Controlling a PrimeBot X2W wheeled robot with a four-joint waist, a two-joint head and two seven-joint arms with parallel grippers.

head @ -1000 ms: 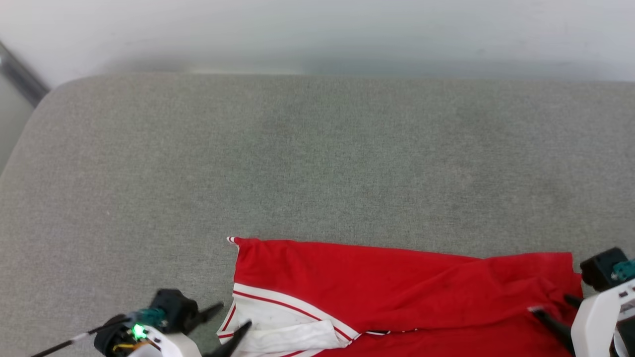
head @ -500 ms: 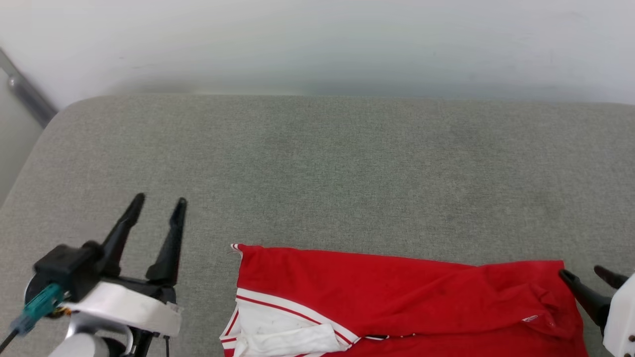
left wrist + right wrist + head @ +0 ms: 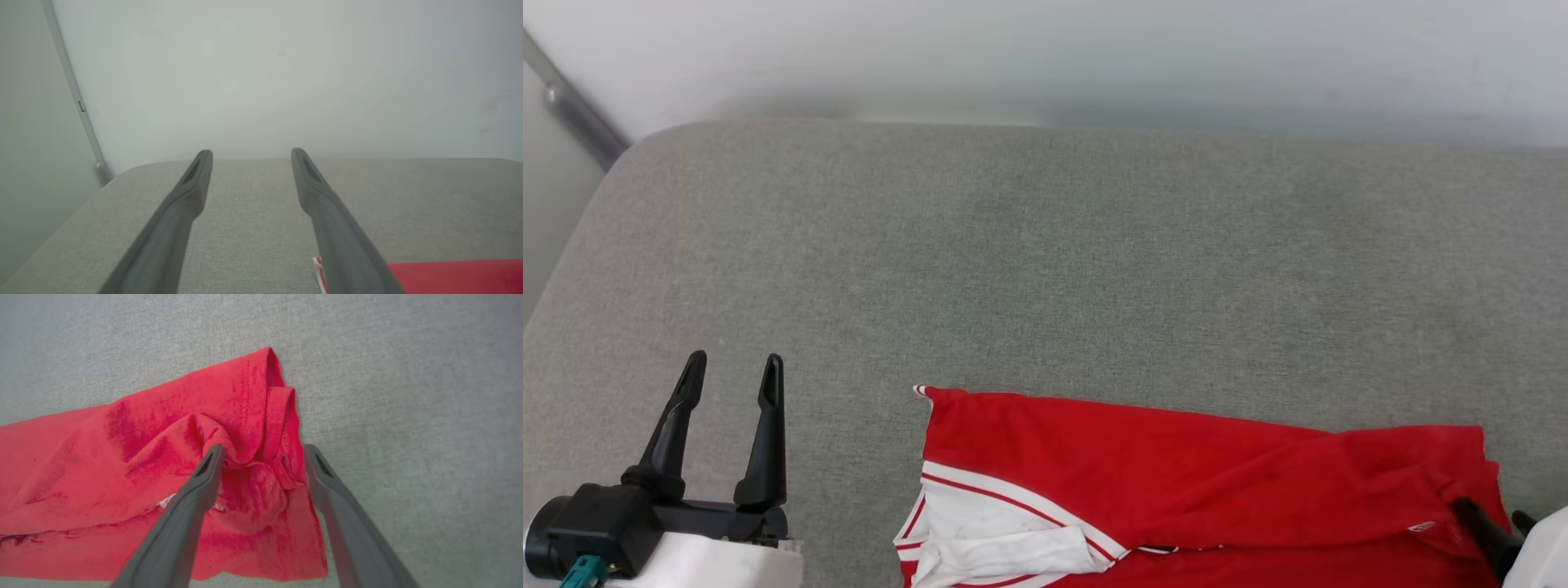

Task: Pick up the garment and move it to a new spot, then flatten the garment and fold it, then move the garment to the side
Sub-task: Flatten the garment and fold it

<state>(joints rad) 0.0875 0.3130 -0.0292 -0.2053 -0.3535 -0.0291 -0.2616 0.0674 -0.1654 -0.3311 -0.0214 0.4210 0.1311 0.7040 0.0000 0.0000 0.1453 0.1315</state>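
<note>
The shirt (image 3: 1192, 482) lies near the front edge of the grey pad (image 3: 1045, 269). It looks folded once, but its right end is bunched. The left gripper (image 3: 734, 363), off to the side, and the right gripper (image 3: 263, 451), over the bunch, are both wide open and hold nothing. Smoothing, more folding and moving it aside seem left to do.

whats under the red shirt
The red shirt lies on the grey padded surface, which shows along its far and side edges. Anything beneath the cloth itself is covered and cannot be seen.
</note>
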